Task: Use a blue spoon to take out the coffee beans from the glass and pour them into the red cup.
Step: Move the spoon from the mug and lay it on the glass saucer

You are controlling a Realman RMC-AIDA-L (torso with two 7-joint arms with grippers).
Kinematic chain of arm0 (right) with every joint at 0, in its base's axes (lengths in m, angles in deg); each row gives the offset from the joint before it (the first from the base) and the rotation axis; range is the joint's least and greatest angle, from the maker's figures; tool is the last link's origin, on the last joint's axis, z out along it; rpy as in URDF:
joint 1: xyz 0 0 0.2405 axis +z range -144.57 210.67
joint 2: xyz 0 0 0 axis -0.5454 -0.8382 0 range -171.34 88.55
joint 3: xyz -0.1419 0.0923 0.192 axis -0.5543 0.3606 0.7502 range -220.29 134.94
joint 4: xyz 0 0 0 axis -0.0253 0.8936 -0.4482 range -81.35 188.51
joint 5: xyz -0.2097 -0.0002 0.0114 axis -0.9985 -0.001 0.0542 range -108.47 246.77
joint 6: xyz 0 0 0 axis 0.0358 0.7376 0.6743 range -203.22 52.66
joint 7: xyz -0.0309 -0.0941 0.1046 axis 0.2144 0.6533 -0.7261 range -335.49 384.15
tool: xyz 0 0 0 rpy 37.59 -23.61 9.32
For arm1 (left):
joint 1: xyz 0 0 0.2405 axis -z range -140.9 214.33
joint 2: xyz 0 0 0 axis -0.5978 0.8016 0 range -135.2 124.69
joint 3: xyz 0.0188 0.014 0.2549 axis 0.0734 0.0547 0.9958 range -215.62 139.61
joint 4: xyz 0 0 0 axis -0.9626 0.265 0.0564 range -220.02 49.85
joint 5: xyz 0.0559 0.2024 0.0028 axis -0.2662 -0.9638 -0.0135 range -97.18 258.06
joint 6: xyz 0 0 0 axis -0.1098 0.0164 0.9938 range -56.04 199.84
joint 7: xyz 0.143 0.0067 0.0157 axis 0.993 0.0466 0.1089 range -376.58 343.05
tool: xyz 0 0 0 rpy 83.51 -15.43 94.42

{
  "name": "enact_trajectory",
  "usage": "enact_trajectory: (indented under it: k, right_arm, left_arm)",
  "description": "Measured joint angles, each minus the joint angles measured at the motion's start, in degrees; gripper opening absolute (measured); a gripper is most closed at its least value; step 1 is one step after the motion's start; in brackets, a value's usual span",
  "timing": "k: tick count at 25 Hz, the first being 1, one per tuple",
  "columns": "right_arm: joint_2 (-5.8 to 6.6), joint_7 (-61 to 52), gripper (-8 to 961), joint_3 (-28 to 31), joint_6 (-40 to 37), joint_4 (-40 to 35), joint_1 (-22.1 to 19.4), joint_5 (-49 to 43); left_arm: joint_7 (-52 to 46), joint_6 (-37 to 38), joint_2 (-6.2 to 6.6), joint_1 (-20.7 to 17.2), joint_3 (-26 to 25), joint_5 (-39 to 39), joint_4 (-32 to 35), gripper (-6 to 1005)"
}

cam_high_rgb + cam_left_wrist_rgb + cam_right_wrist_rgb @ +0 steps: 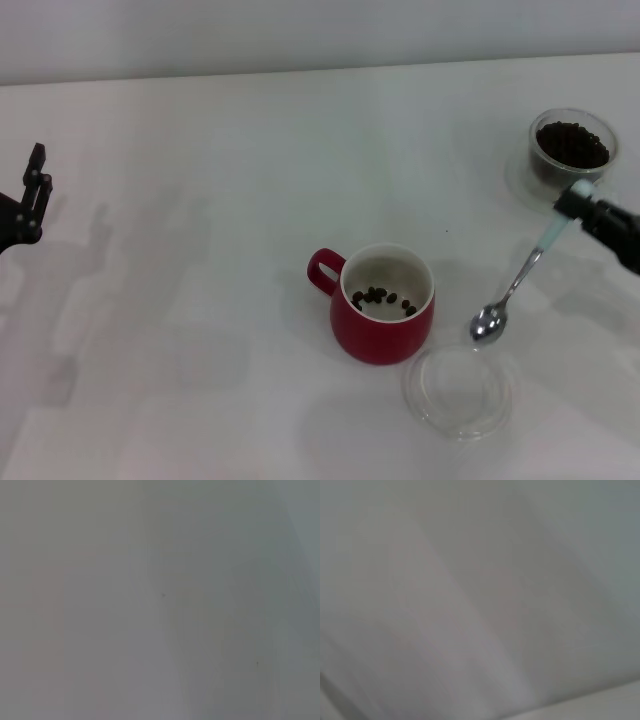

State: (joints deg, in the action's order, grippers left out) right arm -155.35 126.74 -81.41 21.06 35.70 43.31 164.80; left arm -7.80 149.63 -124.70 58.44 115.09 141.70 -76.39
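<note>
Gripping the blue spoon, the right claw hovers over the white table.

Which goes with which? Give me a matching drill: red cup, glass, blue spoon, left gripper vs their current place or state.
Column 1:
1. red cup
2. glass
3. blue spoon
4. left gripper

Column 2:
A. held by the right gripper, bowl empty
B. far left edge, away from everything
C. a few coffee beans at the bottom
D. far right, filled with beans

Pairs: 1-C, 2-D, 3-A, 4-B
</note>
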Motion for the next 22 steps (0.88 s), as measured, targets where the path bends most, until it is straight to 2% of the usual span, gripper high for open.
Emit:
enact_trajectory:
  k: [5, 22]
  right_arm:
    - [-0.42, -0.4, 187, -0.3, 0.0, 0.5, 0.1, -2.4]
    - [-0.73, 0.8, 189, -3.9, -2.8, 3.2, 0.6, -4.1]
  left_arm:
    - [0.0, 0.0, 0.0, 0.1, 0.0, 0.0, 0.0, 548]
    - [0.1, 0.0, 0.09, -0.3, 0.0, -0.1, -0.5, 549]
